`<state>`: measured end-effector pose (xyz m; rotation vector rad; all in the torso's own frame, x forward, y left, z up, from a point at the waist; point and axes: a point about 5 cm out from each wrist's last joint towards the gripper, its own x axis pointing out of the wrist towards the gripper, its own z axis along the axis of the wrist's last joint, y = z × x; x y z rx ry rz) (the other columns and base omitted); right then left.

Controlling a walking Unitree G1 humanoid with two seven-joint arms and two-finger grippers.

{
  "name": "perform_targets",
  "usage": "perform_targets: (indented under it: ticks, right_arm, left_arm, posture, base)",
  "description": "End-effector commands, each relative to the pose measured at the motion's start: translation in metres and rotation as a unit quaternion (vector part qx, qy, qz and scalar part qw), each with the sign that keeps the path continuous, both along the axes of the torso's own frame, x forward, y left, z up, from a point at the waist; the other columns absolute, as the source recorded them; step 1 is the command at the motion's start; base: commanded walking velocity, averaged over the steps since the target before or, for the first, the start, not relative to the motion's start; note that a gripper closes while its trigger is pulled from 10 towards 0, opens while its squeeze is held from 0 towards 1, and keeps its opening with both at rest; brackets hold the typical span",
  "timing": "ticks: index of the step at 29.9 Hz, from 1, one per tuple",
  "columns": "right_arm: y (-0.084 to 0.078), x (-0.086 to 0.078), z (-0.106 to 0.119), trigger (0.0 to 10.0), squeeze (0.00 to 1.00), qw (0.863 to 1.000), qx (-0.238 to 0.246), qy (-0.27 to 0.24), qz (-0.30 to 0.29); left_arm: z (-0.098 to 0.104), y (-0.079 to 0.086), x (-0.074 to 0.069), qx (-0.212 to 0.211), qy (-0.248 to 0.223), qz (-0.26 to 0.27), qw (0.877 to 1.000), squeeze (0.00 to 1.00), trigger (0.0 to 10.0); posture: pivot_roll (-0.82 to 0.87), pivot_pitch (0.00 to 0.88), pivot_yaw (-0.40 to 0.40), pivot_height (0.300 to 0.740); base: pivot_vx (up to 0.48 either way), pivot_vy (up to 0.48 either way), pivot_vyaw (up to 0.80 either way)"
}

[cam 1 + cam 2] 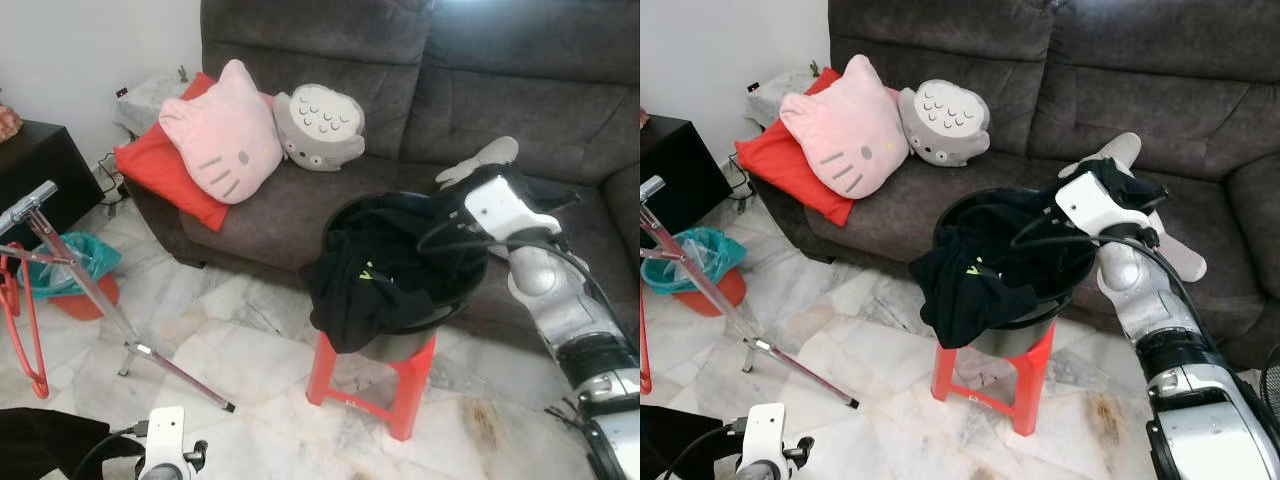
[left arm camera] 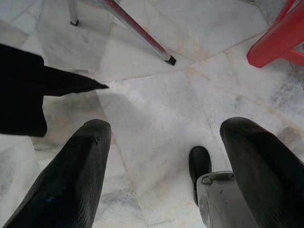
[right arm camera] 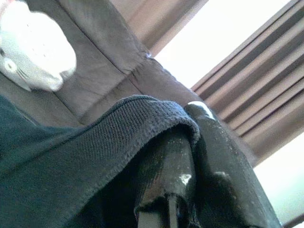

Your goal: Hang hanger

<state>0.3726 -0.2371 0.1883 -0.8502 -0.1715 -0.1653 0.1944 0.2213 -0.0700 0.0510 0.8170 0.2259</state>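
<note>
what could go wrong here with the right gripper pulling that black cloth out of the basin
The right gripper is shut on the black cloth, which drapes over the basin rim. The basin sits on a narrow red stool, so a hard pull might tip it. The cloth may also slip free.

I stand in a home's living room — a dark grey sofa [image 1: 420, 90] with cat-face cushions [image 1: 222, 130], marble floor tiles [image 1: 250, 370], curtains [image 3: 256, 85].
</note>
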Motion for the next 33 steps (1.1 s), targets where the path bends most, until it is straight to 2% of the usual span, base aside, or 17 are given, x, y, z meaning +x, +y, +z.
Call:
perform_targets:
  ticks: [1, 4, 7, 8, 9, 11, 13, 16, 20, 21, 27, 33]
  right_arm:
    - [0.002, 0.001, 0.008, 0.0, 0.0, 0.999, 0.034, -0.004, 0.013]
    - [0.001, -0.003, 0.008, 0.0, 0.0, 0.997, 0.076, -0.003, 0.02]
    - [-0.001, -0.005, 0.011, 0.0, 0.0, 0.995, 0.094, -0.009, 0.02]
    - [-0.003, -0.008, 0.01, 3.9, 0.0, 0.993, 0.114, -0.008, 0.016]
    - [-0.003, -0.012, 0.003, 10.0, 0.0, 0.992, 0.123, -0.001, 0.012]
    - [-0.003, -0.013, -0.001, 10.0, 0.0, 0.992, 0.124, 0.003, 0.01]
    - [-0.001, -0.018, -0.012, 10.0, 0.0, 0.987, 0.158, 0.012, 0.006]
    - [0.008, -0.029, -0.021, 10.0, 0.0, 0.978, 0.206, -0.014, -0.011]
    - [0.015, -0.03, -0.019, 10.0, 0.0, 0.977, 0.211, -0.024, -0.016]
    - [0.017, -0.028, -0.016, 10.0, 0.0, 0.973, 0.228, -0.039, -0.024]
    - [0.019, -0.026, -0.003, 10.0, 0.0, 0.966, 0.245, -0.074, -0.035]
    - [0.024, -0.027, 0.0, 10.0, 0.0, 0.967, 0.239, -0.079, -0.032]
  left_arm:
    - [-0.001, 0.001, -0.003, 0.002, 0.005, 0.0, 1.0, 0.0, 10.0]
    - [-0.001, 0.001, -0.003, 0.003, 0.005, -0.001, 1.0, 0.0, 10.0]
    - [-0.001, 0.001, -0.003, 0.003, 0.005, 0.0, 1.0, 0.0, 10.0]
    - [-0.001, 0.002, -0.003, 0.003, 0.005, 0.0, 1.0, 0.0, 10.0]
    - [-0.001, 0.002, -0.003, 0.003, 0.003, 0.0, 1.0, 0.0, 10.0]
    - [-0.001, 0.002, -0.003, 0.002, 0.002, -0.001, 1.0, 0.0, 10.0]
    - [0.0, 0.003, -0.002, 0.002, 0.0, 0.0, 1.0, 0.0, 10.0]
    - [0.001, 0.006, -0.001, 0.008, -0.002, -0.002, 1.0, 0.0, 10.0]
    - [0.001, 0.007, -0.002, 0.009, -0.001, -0.001, 1.0, 0.0, 10.0]
    - [0.001, 0.007, -0.002, 0.008, -0.001, -0.001, 1.0, 0.0, 10.0]
    - [0.0, 0.008, -0.004, 0.008, -0.002, 0.001, 1.0, 0.0, 10.0]
    - [0.0, 0.008, -0.005, 0.007, 0.001, -0.001, 1.0, 0.0, 10.0]
  posture:
    - [-0.07, 0.0, 0.023, 0.728]
    - [-0.07, 0.0, 0.023, 0.728]
    - [-0.08, 0.0, 0.025, 0.728]
    - [-0.08, 0.0, 0.027, 0.728]
    - [-0.08, 0.0, 0.03, 0.728]
    - [-0.08, 0.0, 0.03, 0.728]
    - [-0.06, 0.0, 0.033, 0.728]
    - [-0.06, 0.0, 0.034, 0.728]
    - [-0.06, 0.0, 0.036, 0.728]
    - [-0.06, 0.0, 0.036, 0.728]
    - [-0.06, 0.0, 0.034, 0.728]
    - [-0.06, 0.0, 0.035, 0.728]
  base:
    - [0.0, 0.0, 0.0]
    - [0.0, 0.0, 0.0]
    - [0.0, 0.0, 0.0]
    - [0.0, 0.0, 0.0]
    - [0.0, 0.0, 0.0]
    - [0.0, 0.0, 0.0]
    - [0.0, 0.0, 0.0]
    - [0.0, 0.0, 0.0]
    - [0.0, 0.0, 0.0]
    - [0.0, 0.0, 0.0]
    - [0.0, 0.0, 0.0]
    - [-0.208, 0.0, 0.0]
